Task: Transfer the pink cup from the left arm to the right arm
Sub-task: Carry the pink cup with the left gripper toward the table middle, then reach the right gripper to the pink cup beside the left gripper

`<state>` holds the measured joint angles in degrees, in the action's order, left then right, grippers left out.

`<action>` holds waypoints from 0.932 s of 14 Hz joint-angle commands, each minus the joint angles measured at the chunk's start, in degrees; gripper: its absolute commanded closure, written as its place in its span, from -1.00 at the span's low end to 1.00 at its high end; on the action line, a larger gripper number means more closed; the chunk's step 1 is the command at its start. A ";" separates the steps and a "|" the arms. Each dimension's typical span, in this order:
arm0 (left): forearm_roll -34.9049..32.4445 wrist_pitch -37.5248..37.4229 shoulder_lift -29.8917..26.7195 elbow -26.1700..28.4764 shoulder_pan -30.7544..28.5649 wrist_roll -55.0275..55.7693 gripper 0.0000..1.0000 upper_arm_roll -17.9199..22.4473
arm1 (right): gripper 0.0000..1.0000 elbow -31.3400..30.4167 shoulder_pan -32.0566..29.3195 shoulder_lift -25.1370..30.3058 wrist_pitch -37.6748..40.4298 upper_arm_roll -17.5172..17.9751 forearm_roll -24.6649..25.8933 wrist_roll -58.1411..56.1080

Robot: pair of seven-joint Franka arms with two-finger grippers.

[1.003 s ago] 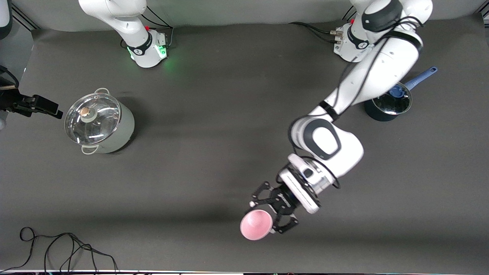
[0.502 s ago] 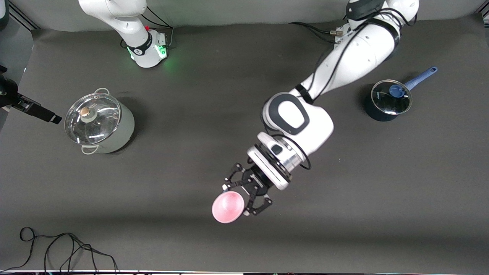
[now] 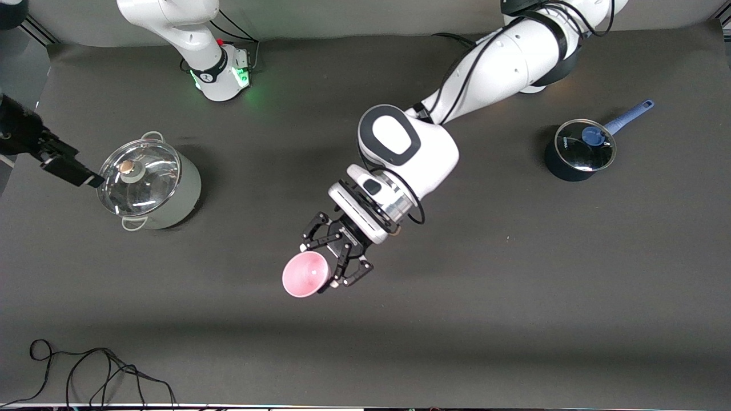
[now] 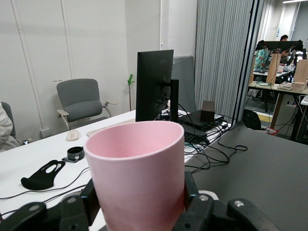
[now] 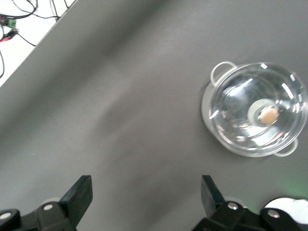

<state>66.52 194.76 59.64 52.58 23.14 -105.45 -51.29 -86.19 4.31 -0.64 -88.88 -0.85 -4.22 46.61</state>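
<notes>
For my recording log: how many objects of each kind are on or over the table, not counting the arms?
Lidded pots: 2, the grey-green pot and the dark blue pot
Cups: 1, the pink cup held in the left claw
Loose cable: 1, the black cable
Total: 4

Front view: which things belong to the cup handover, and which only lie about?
Job:
- pink cup, held in left tool
- right tool, open, beside the grey pot

Lying about:
- grey pot
- blue saucepan
- black cable

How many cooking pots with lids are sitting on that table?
2. The large grey pot stands toward the right arm's end of the table; the small dark saucepan with a blue handle stands toward the left arm's end. None seem hidden.
</notes>
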 commanded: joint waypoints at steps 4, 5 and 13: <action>-0.34 4.05 -0.57 -2.13 5.07 2.52 1.00 3.03 | -1.00 14.54 7.89 -11.47 0.81 -0.03 -0.44 13.66; -0.34 4.05 -0.66 -2.13 5.33 3.40 1.00 3.38 | -1.00 16.56 8.86 -13.32 0.81 -0.03 -0.35 14.81; -0.43 5.98 -0.57 -3.28 8.59 4.28 1.00 5.67 | -0.99 26.86 18.79 -22.38 0.72 -0.03 -0.08 27.38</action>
<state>66.40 200.00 59.50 50.35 30.62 -102.59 -47.01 -63.68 21.06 -20.42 -89.16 -0.36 -4.22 70.23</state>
